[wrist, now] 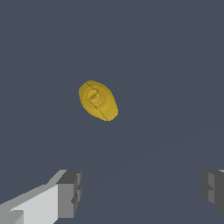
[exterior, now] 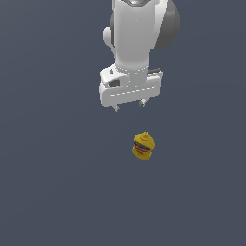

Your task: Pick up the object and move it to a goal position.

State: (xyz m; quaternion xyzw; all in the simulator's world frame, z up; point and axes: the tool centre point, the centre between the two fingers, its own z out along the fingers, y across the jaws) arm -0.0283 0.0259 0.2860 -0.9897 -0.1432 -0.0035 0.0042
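Observation:
The yellow mustard-style bottle (exterior: 143, 146) stands on the dark grey floor, short and stubby, with its nozzle cap up and a red-and-blue label on its side. In the wrist view it shows end-on (wrist: 98, 100), cap in the middle. My gripper (exterior: 129, 105) hangs above and behind the bottle, a little toward the exterior view's left, clearly apart from it. Its jaws are wide open and empty. Both fingers (wrist: 70, 192) show in the wrist view, with the bottle beyond the gap (wrist: 140, 192), not between them.
The floor (exterior: 57, 192) is a plain dark grey surface. No other objects, containers or edges show in either view. No goal marker is visible.

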